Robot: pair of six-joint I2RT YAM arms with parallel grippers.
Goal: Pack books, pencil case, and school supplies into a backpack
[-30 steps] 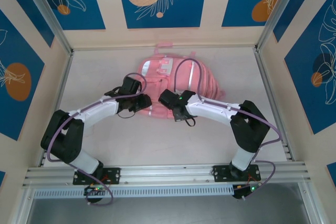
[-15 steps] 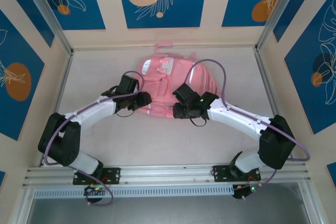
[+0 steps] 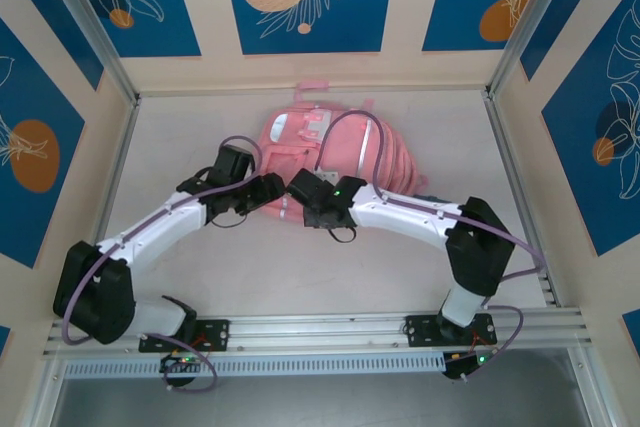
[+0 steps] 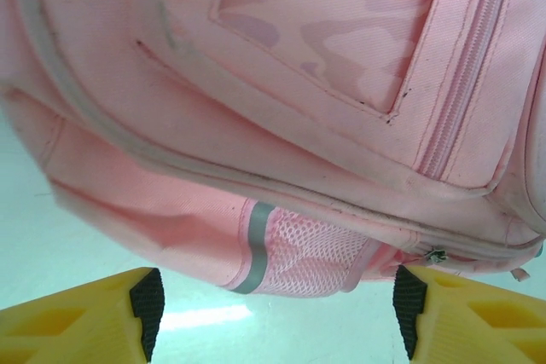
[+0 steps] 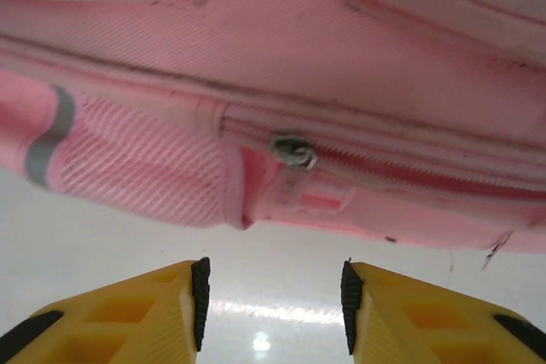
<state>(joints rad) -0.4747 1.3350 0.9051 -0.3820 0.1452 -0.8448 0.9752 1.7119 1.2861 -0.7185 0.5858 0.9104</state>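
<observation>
The pink backpack lies flat on the table, its top toward the back wall. My left gripper hovers at its near left edge, open, with nothing between the yellow fingers. In the left wrist view the backpack and its mesh side pocket lie just ahead of the left gripper. My right gripper sits beside the left one, open and empty. In the right wrist view the right gripper faces the zip slider and its pink pull tab, a little apart from them. Books, pencil case and school supplies are hidden.
A metal frame and patterned walls enclose the white table. Bare tabletop lies between the backpack and the arm bases. A small dark blue sliver pokes out at the backpack's right edge; I cannot tell what it is.
The right gripper went from shut to open, swung out and came back toward the backpack's near left corner. The left jaws spread wider and the left gripper rose a little.
</observation>
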